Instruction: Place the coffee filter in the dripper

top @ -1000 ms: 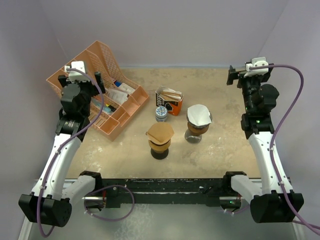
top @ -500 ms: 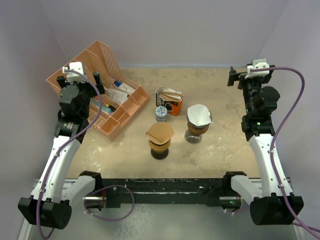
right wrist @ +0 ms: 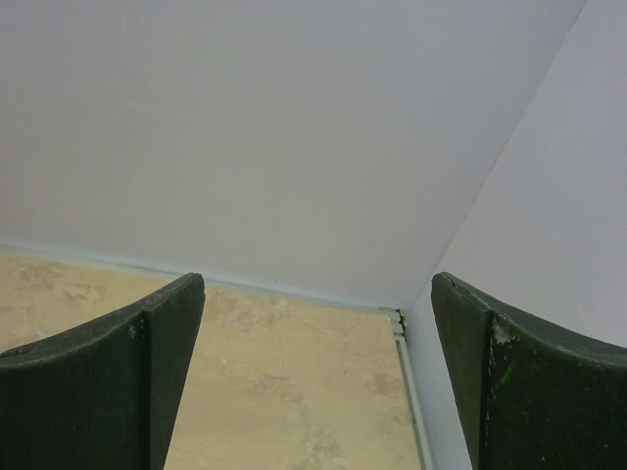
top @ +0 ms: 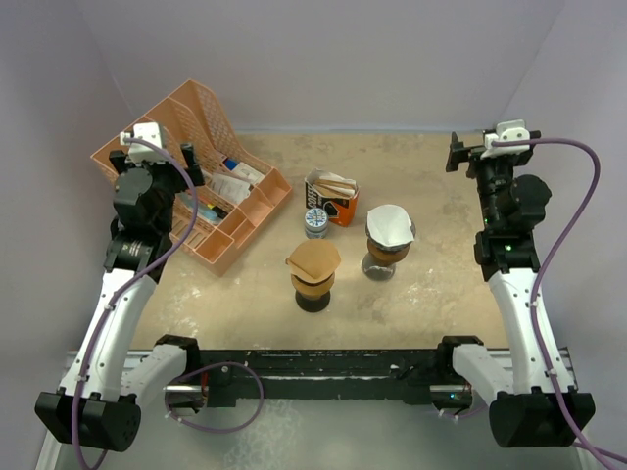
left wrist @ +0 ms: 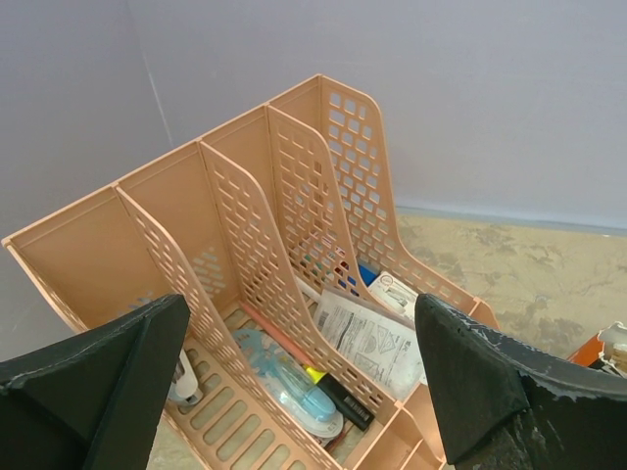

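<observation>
Two drippers stand mid-table. The brown dripper (top: 313,285) holds a brown coffee filter (top: 313,258). To its right, the grey dripper (top: 385,257) holds a white coffee filter (top: 390,225). My left gripper (top: 157,157) (left wrist: 300,305) hangs open and empty over the pink organiser, far left of both drippers. At the back right corner, well away from them, my right gripper (top: 487,149) (right wrist: 315,284) is open and empty too, facing the wall.
A pink slotted organiser (top: 257,204) (left wrist: 294,176) at the back left holds leaflets, a marker and small packets. An orange box of brown filters (top: 333,195) and a small round tin (top: 315,221) stand behind the drippers. Walls enclose the back and the sides.
Both arms have drifted slightly outward, the left one to the left and the right one to the right. Both grippers stay open, and the drippers and filters have not moved.
</observation>
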`<move>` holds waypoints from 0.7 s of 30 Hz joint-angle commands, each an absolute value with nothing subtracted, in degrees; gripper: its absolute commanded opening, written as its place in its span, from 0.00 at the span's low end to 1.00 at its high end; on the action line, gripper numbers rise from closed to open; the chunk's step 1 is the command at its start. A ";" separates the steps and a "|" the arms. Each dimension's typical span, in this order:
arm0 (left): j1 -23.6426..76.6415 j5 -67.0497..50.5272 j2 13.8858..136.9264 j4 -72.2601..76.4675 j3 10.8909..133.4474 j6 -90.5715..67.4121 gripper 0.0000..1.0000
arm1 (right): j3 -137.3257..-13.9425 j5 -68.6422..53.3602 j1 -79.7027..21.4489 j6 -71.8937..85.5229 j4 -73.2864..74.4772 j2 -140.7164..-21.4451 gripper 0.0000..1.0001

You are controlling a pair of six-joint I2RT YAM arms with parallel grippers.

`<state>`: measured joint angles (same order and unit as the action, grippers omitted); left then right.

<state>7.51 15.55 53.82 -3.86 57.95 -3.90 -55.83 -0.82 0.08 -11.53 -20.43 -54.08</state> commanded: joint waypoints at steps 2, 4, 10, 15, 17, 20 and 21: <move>6.94 15.28 52.50 -3.25 59.24 -3.85 0.99 | -56.02 -1.10 0.44 -11.12 -23.29 -52.86 1.00; 6.88 14.86 52.33 -3.25 59.18 -4.03 0.99 | -55.95 -1.29 0.44 -11.07 -23.42 -52.74 1.00; 6.77 14.52 52.44 -3.78 59.20 -3.91 0.99 | -56.00 -1.23 0.44 -10.92 -23.28 -52.99 1.00; 6.77 13.55 53.20 -4.06 59.96 -4.29 0.99 | -56.25 -1.09 0.44 -10.90 -22.98 -53.21 1.00; 6.77 13.54 53.30 -4.23 60.03 -4.25 0.99 | -56.23 -1.25 0.45 -10.90 -23.02 -53.42 1.00; 6.77 13.36 53.28 -4.48 59.87 -4.21 0.99 | -56.24 -1.51 0.44 -10.81 -22.79 -53.66 1.00; 6.77 13.29 53.31 -4.50 59.79 -4.14 0.99 | -56.40 -1.23 0.44 -10.74 -22.72 -53.75 1.00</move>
<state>7.16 14.11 53.47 -5.54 57.95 -3.90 -55.77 -1.02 0.08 -11.29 -20.43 -53.98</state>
